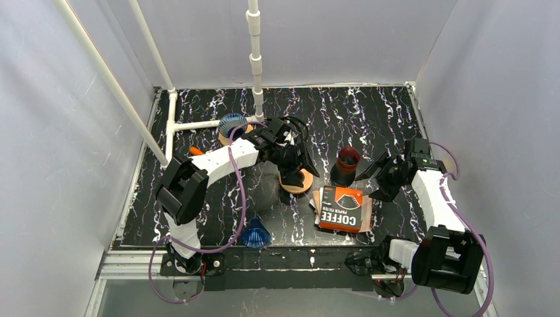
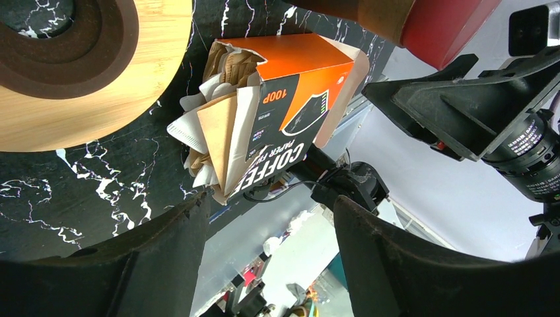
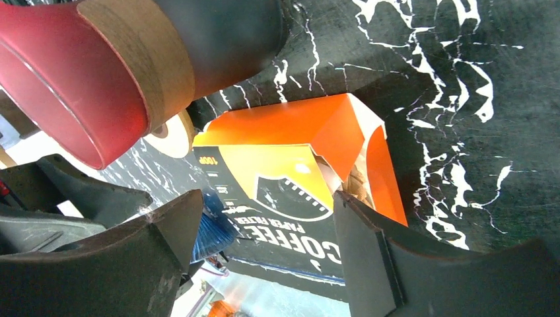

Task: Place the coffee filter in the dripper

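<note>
Coffee filters protrude from the open box, which lies on the counter beside the red dripper. Both arms' jaws stand wide, holding nothing. Step in hand: approach. Next move: pinch one filter edge without dragging the box.

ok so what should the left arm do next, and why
Probably ease the left fingers down to the paper filters fanning out of the open end of the coffee filter box, then pinch one. Those fingers stand open and empty with that end framed between them, and the red dripper beside the box shows no filter inside yet.
</note>
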